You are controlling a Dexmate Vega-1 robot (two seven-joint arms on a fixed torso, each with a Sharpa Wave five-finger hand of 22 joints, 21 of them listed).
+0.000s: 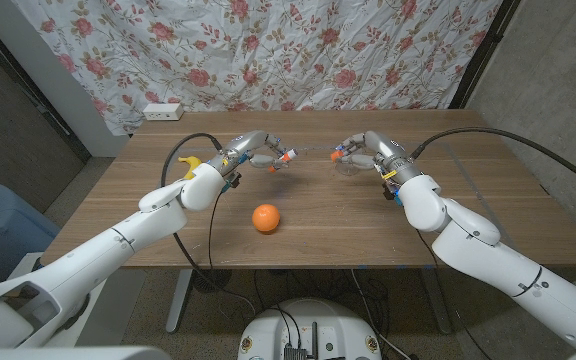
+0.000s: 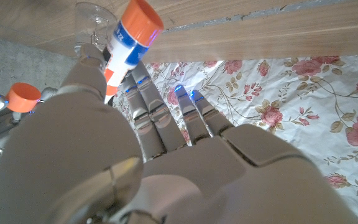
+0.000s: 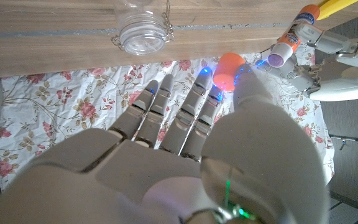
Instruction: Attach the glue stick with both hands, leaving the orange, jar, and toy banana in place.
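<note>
head view, from the robot's head, looks down on a wooden desk with a floral cloth hanging behind it. at the far left of the desk, a yellow toy banana lies just behind the left arm, partly hidden by it. the left robot hand is raised above the desk's back half, left of centre, and pinches the glue stick, a white tube with an orange end, pointing toward the middle. in the left wrist view the glue stick sits between the thumb and a finger while the other fingers reach out straight. nearer the front edge, an orange rests on the desk between the two arms, apart from both hands. right of centre, the right robot hand is raised at about the same height, facing the left one with a clear gap between them, and pinches a small orange cap. in the right wrist view the cap is held at the thumb tip, with the other fingers straight. a clear glass jar stands on the desk just below the right robot hand; the right wrist view shows the jar with a wire clasp on its rim.
</note>
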